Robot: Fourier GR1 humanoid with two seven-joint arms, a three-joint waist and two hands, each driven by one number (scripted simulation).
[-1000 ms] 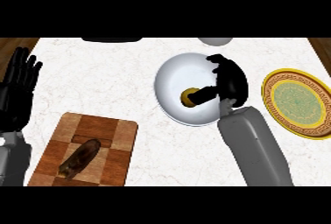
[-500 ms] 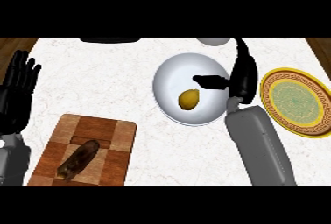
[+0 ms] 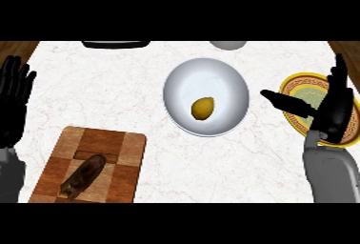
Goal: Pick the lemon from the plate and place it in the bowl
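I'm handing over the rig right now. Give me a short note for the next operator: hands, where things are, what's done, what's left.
Right robot hand: open, holding nothing, over the patterned plate.
Left robot hand: open, resting at the left edge.
Lemon: lying in the white bowl, nothing touching it.
Done: lemon is off the plate and in the bowl.
Left: nothing for the lemon; perhaps park the right arm.

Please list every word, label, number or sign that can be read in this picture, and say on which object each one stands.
There is no readable text.
The plate has only a gold ornamental border, no letters.
The white bowl holding the lemon is plain.
The wooden cutting board shows only a checker pattern, and the dark item on it has no label.
Neither the left hand nor the right hand shows a marking.
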